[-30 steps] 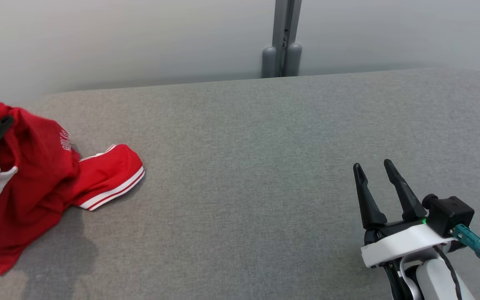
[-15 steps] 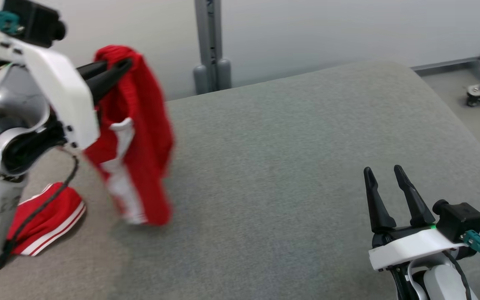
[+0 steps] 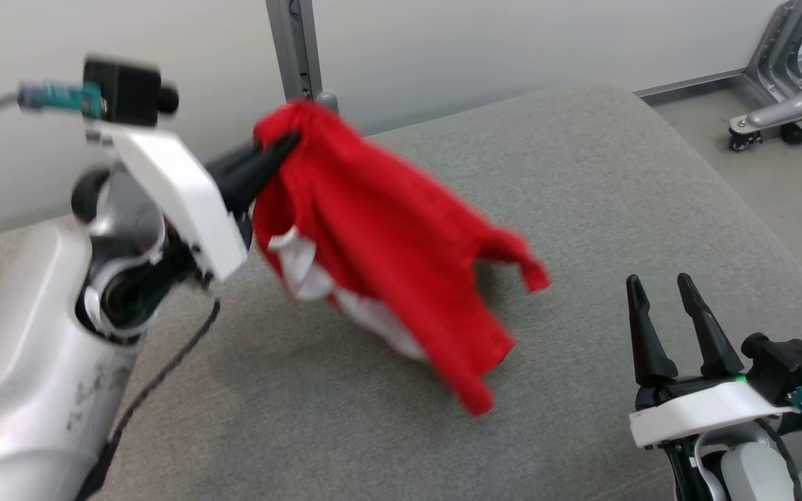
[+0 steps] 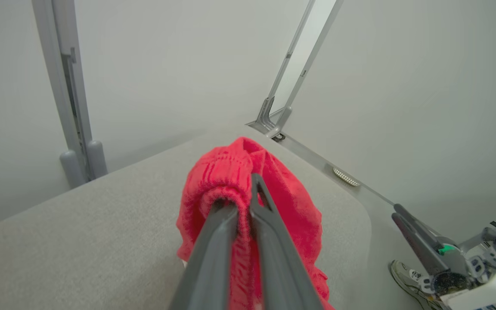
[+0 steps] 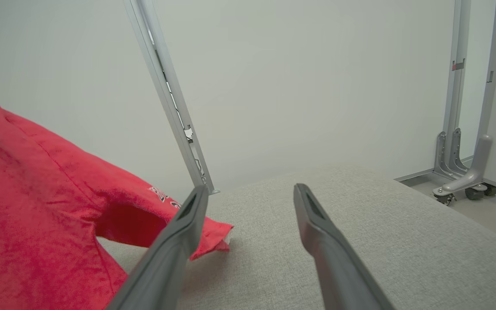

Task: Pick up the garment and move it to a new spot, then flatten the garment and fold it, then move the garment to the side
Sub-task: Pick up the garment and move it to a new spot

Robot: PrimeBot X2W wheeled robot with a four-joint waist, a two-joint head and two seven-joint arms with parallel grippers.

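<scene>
The left jaws are pinching the garment (image 3: 387,264) at its top; its length is slanting down toward the spread right jaws.

The left gripper (image 3: 288,142) is being held raised at the upper left, its fingers being pressed together on a fold of the red garment (image 3: 387,243) — the pale forearm (image 3: 25,362) being angled upward beneath. The right gripper (image 3: 658,282) is being held low at the lower right — fingers spread apart, pointing up.
</scene>
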